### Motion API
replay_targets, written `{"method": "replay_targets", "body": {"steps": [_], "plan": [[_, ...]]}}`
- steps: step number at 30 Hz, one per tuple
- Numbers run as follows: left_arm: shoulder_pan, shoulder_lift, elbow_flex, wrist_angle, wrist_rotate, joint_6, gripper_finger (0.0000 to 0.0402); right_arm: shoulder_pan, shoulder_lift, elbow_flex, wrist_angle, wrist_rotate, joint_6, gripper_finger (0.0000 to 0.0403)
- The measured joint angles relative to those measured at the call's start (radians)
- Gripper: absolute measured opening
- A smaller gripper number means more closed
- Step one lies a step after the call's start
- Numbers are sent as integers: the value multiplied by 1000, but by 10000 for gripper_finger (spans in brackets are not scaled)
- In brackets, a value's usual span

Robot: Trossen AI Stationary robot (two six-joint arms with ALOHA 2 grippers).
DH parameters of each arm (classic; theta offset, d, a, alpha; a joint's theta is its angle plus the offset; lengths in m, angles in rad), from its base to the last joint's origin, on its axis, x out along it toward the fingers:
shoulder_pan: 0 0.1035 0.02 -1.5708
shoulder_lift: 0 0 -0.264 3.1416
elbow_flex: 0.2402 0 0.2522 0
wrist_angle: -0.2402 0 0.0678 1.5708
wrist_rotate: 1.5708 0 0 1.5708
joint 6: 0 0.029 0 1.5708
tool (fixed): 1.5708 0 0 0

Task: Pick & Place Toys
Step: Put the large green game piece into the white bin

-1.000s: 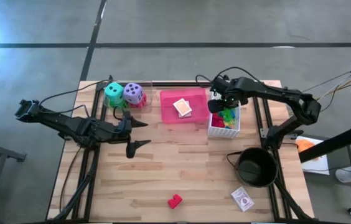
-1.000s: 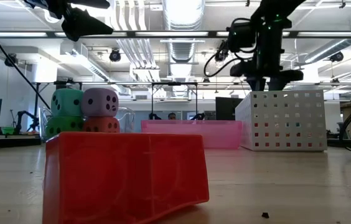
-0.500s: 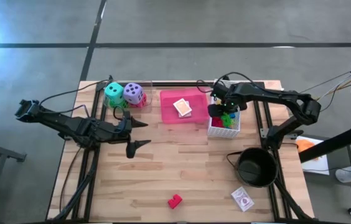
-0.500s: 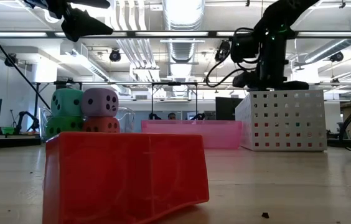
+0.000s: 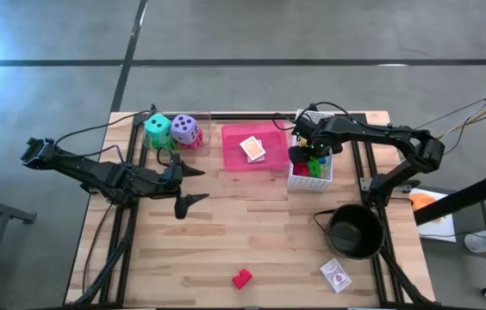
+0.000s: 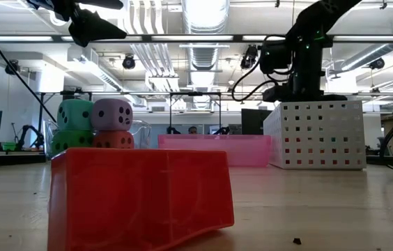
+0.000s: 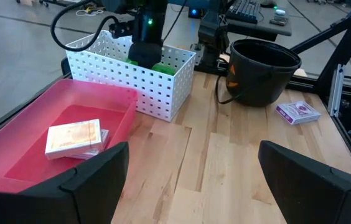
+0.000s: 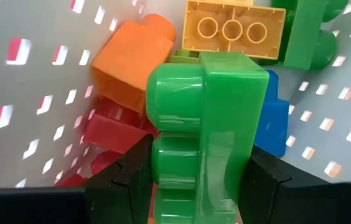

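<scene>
Green brick (image 8: 203,134), long axis along the fingers, gripped by right pincer (image 8: 194,180) inside white basket (image 5: 310,176).

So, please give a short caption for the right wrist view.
Right gripper holds a green brick inside the white mesh basket, above other bricks.

1. A robotics lab or industrial workshop is indicated.
2. A pale slatted wooden table (image 5: 252,232) is seen mounted on a black metal frame, standing on a grey polished concrete floor (image 5: 252,30) crossed by dark seams.
3. An open ceiling with exposed silver ventilation ducts (image 6: 203,52) and long strip lights is shown in the low view.
4. Cabled dark robot arms (image 5: 372,133) are fixed beside the table.
</scene>
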Motion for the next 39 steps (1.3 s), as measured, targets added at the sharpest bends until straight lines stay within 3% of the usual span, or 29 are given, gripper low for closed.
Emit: {"method": "replay_targets", "body": {"steps": [11, 19, 26, 31, 39], "plan": [[0, 0, 0, 0, 0, 0, 360, 0, 0, 0, 0, 3, -27, 165], [-1, 0, 0, -32, 0, -1, 360, 0, 0, 4, -2, -5, -49, 266], [-1, 0, 0, -37, 0, -3, 360, 2, 0, 4, -3, -26, -65, 329], [-1, 0, 0, -37, 0, -4, 360, 2, -1, 5, -7, -27, -70, 356], [0, 0, 0, -37, 0, -4, 360, 9, -68, 6, -59, -31, -72, 361]]}}
